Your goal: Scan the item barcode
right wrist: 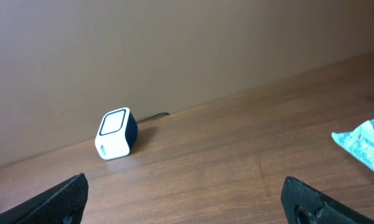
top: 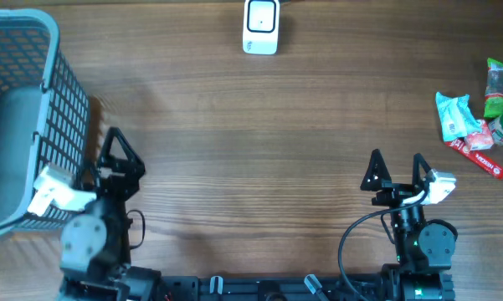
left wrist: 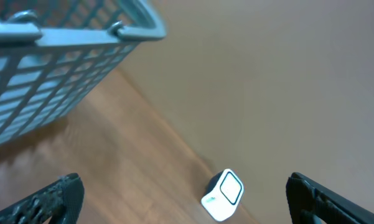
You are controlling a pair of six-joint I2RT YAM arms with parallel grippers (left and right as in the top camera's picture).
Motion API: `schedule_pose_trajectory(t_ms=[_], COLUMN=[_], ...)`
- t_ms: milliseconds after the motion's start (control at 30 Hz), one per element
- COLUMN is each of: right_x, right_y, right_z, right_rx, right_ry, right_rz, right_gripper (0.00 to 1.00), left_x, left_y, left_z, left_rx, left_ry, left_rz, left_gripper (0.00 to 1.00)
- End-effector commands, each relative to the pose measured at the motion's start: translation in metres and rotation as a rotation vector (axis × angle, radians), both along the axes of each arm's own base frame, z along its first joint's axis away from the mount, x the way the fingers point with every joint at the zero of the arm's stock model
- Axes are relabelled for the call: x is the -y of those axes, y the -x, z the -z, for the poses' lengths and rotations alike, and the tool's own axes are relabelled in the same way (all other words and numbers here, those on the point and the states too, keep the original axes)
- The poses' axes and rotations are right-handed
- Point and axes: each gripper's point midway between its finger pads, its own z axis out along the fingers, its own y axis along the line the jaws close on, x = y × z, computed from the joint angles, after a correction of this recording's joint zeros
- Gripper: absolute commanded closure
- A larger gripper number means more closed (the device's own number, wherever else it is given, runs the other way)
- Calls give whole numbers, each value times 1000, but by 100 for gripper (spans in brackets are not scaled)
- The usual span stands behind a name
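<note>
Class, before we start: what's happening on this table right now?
Nothing is being handled yet. The left arm and right arm sit at the near edge, jaws wide open and empty. The scanner stands at the far edge, snack packets lie at the right, and a basket sits on the left.

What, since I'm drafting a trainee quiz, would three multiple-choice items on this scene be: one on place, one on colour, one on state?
1. Where does the scanner stand? A far edge, centre; B near edge, left; C right edge.
2. What colour is the basket? A red; B grey-blue; C yellow.
3. How are the left gripper and right gripper? A both shut; B one holds the scanner; C both open, empty.
Key: A, it sits top centre overhead; B, its mesh walls show it; C, both finger pairs spread, nothing between.
</note>
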Motion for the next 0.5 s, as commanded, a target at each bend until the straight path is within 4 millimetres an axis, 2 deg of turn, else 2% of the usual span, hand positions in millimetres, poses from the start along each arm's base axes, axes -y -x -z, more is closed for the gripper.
schedule_pose_trajectory(t_ms=[0, 167, 267, 467], right_x=[1, 1, 1, 1], right_y=[1, 1, 1, 1], right_z=[-2, -2, -2, -2], right_rx=[11, 11, 11, 11], right_ry=[-6, -6, -7, -7], right_rz=[8, 8, 8, 8], right_gripper=[0, 0, 0, 0], left_x=[13, 16, 8, 4], left_y=[1, -2, -3, -5], left_z=[24, 56, 74, 88], left_rx=[7, -15, -11, 35], left_ry=[-231, -355, -355, -373], left_rz=[129, 166, 134, 113], left_gripper=[0, 0, 0, 0])
